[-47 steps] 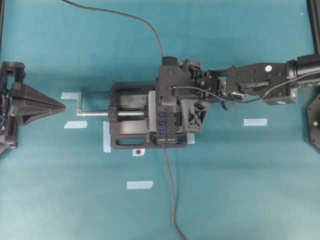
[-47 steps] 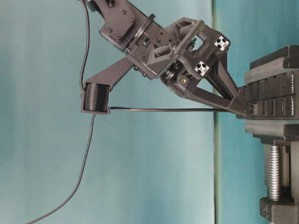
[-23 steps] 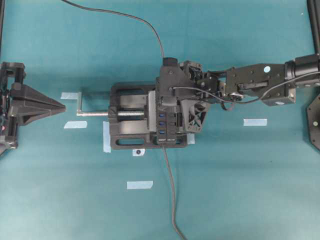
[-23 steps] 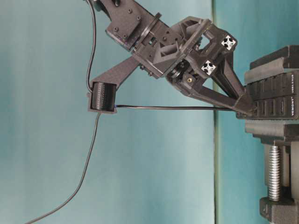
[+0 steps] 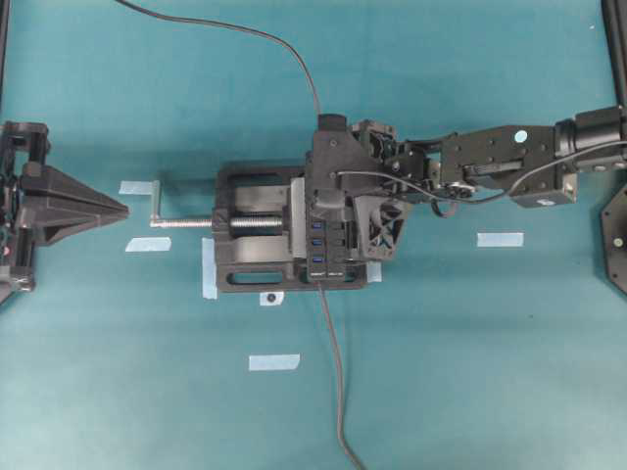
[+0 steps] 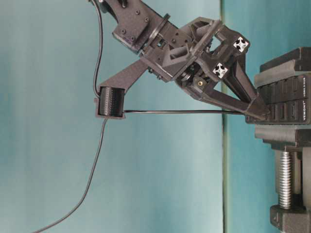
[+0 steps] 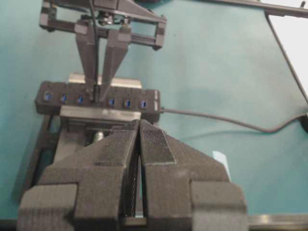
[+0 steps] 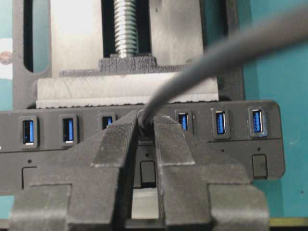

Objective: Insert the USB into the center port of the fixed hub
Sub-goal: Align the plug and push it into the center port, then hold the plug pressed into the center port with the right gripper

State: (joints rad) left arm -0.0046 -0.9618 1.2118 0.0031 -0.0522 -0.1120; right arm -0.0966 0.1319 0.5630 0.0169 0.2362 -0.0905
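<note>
The fixed hub [image 8: 202,154], a black bar with blue slots, is clamped in the vise. My right gripper [image 8: 145,122] is shut on the USB [image 8: 144,119], a small dark plug whose thin grey cable [image 8: 216,53] runs up and to the right. The plug sits at the hub's face between the third and fifth slots. There the plug and fingertips hide the center port. From table level the right gripper [image 6: 260,112] has its tips against the hub [image 6: 284,99]. My left gripper [image 7: 139,125] is shut and empty, parked at the far left [image 5: 122,208], well away from the hub [image 5: 318,245].
The black vise [image 5: 250,259] has a silver screw and handle [image 5: 181,221] sticking out to the left. The hub's own cable [image 5: 338,392] trails to the front edge. The USB cable [image 5: 284,44] loops off the back. Blue tape strips [image 5: 500,239] [image 5: 273,361] lie on the teal table.
The right gripper has tilted and pressed a little closer to the hub with the USB, and its cable has followed. The left arm has not moved.
</note>
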